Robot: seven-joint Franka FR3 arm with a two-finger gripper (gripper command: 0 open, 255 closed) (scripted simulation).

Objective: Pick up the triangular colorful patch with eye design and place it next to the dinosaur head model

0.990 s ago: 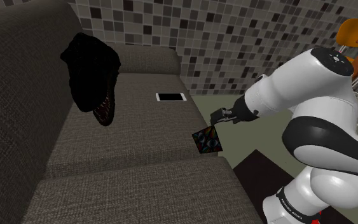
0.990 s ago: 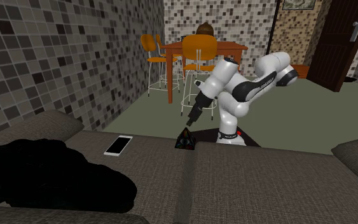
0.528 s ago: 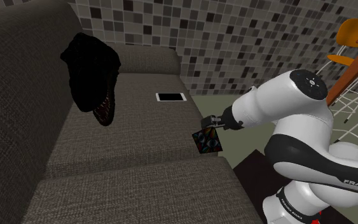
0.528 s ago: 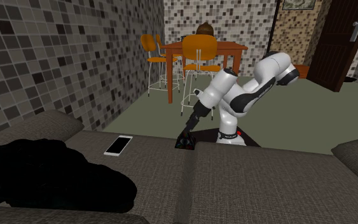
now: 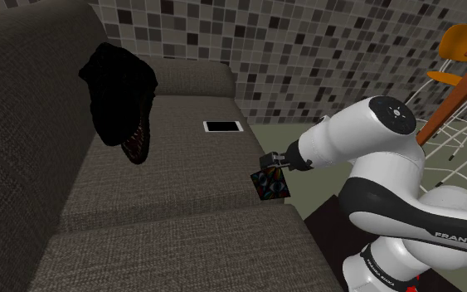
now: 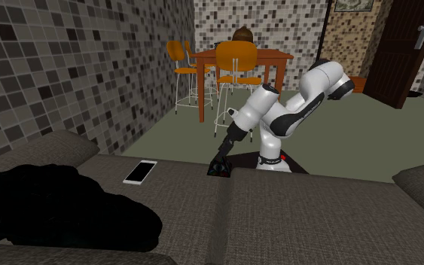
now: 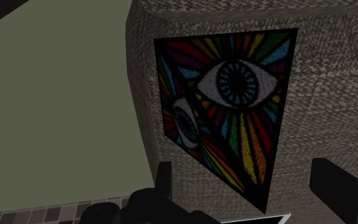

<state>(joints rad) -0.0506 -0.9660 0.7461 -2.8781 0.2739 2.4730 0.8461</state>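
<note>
I am holding my black two-finger gripper (image 7: 250, 191) just by the triangle-shaped patch with rainbow stripes and a big eye (image 7: 234, 108). My fingers are standing apart, one on each side of its near corner, and as far as I can tell they are not touching it. The patch is standing up at the front edge of the dark grey woven sofa (image 5: 165, 174), right where the seat drops off. The black dinosaur head (image 5: 124, 99) is leaning at the back of the sofa, well apart from the patch. I am guessing the patch is very light, and its stitched face looks a bit rough, so it should not be slipping much. It looks thick and solid, like a pyramid, so I am planning to squeeze it softly on two of its slanted sides, near that corner. I am thinking a bump could be tipping it off the sofa.
</note>
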